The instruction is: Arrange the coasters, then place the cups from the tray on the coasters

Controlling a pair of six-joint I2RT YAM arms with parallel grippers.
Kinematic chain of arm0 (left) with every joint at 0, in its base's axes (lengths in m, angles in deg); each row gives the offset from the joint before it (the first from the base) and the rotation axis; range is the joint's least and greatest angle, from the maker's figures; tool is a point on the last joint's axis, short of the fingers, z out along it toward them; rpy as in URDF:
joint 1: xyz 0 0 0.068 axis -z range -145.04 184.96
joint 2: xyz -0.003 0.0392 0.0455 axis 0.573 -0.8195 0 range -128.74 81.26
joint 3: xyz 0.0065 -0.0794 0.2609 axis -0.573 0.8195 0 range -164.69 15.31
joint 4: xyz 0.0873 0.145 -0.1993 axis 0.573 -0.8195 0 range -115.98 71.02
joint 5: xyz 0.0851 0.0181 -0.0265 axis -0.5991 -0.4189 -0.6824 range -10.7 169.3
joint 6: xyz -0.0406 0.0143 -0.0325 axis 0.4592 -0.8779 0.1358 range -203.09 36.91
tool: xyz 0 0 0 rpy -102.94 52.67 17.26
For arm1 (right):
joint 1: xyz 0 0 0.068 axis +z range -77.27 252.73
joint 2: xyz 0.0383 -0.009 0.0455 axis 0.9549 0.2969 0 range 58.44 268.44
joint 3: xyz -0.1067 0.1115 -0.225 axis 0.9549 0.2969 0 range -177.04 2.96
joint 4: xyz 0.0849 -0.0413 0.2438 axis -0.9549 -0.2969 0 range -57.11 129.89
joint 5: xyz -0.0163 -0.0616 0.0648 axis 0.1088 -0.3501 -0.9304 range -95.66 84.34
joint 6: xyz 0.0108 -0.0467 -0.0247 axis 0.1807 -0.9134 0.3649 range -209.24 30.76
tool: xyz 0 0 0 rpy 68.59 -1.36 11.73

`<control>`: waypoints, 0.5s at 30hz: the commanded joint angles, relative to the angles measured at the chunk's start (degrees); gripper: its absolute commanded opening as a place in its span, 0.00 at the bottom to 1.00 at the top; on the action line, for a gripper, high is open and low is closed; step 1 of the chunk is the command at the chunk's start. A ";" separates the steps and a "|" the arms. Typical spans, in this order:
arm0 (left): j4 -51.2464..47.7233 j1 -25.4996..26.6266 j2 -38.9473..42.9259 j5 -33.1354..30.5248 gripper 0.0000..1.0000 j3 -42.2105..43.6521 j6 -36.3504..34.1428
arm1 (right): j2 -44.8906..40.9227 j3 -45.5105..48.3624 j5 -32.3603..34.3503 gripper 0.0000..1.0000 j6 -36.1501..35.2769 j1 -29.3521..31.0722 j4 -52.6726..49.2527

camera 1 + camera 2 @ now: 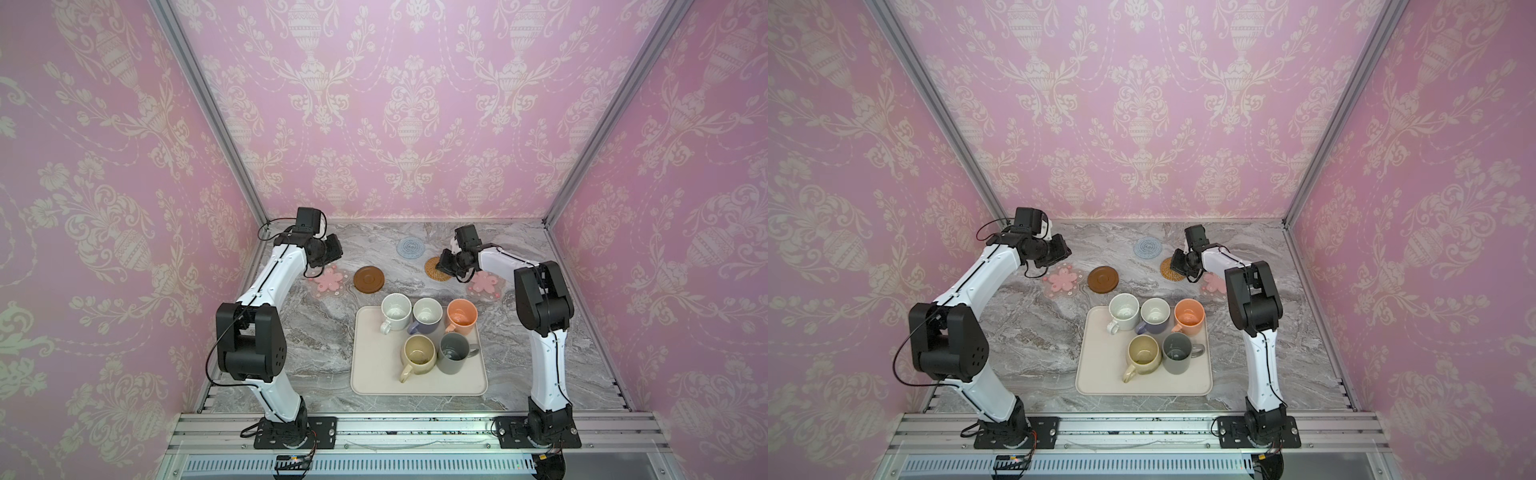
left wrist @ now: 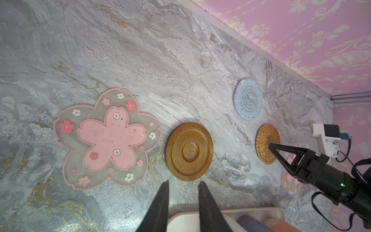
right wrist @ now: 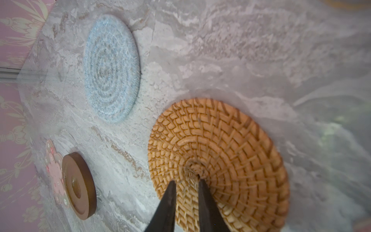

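Note:
Five coasters lie on the marble: a pink flower [image 1: 329, 280], a wooden disc [image 1: 368, 280], a blue-grey round [image 1: 410, 248], a rattan disc [image 1: 433, 266] and another pink flower [image 1: 484, 284]. The beige tray [image 1: 374, 374] holds the white [image 1: 396, 311], lavender [image 1: 427, 316], peach [image 1: 461, 316], cream [image 1: 418, 354] and grey [image 1: 454, 352] cups. My right gripper [image 3: 186, 181] is shut to a narrow gap, its tips down on the rattan disc's [image 3: 220, 152] centre. My left gripper [image 2: 183, 183] hovers open and empty just short of the wooden disc [image 2: 188, 151].
The back wall runs just behind the blue-grey round [image 2: 248, 99]. My right arm [image 1: 540, 299] reaches over the right pink flower coaster and hides part of it. The tray's far rim [image 2: 279, 211] lies nearer to me than my left gripper.

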 commanded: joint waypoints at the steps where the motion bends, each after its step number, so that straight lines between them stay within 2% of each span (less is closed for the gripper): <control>1: 0.20 -0.54 2.30 1.42 0.29 1.16 1.23 | -0.50 3.79 0.00 0.23 0.21 0.73 -5.83; 15: 0.59 -0.61 3.07 2.65 0.29 1.97 1.88 | -5.57 11.51 1.14 0.23 -0.65 0.79 -4.95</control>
